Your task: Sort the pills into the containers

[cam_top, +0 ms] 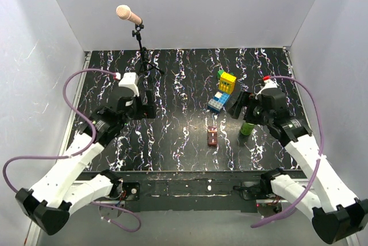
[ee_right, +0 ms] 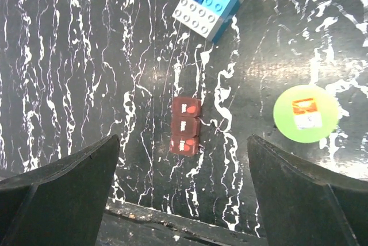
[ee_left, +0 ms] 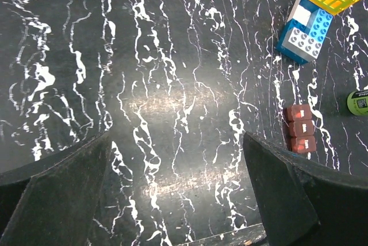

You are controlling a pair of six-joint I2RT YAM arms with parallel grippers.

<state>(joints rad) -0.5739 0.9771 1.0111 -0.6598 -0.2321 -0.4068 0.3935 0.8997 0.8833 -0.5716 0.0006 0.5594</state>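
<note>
The dark red-brown box [cam_top: 212, 135] [ee_right: 186, 126] [ee_left: 301, 128] lies on the marbled black table with its three lids down; orange-red spots show on two of them, and I cannot tell whether they are pills. The green bottle [cam_top: 247, 128] [ee_right: 306, 113] [ee_left: 357, 102] stands upright to its right with its cap on. My right gripper [cam_top: 238, 106] [ee_right: 184, 191] hangs open above the table beside the bottle and holds nothing. Far to the left, my left gripper [cam_top: 146, 107] [ee_left: 178, 191] is open over bare table. No loose pills are in view.
A yellow, blue and green toy brick stack [cam_top: 223, 91] [ee_right: 213, 2] [ee_left: 313, 19] lies behind the box. A microphone on a tripod stand [cam_top: 141, 47] stands at the back left. White walls close in the table [cam_top: 172, 85] on three sides.
</note>
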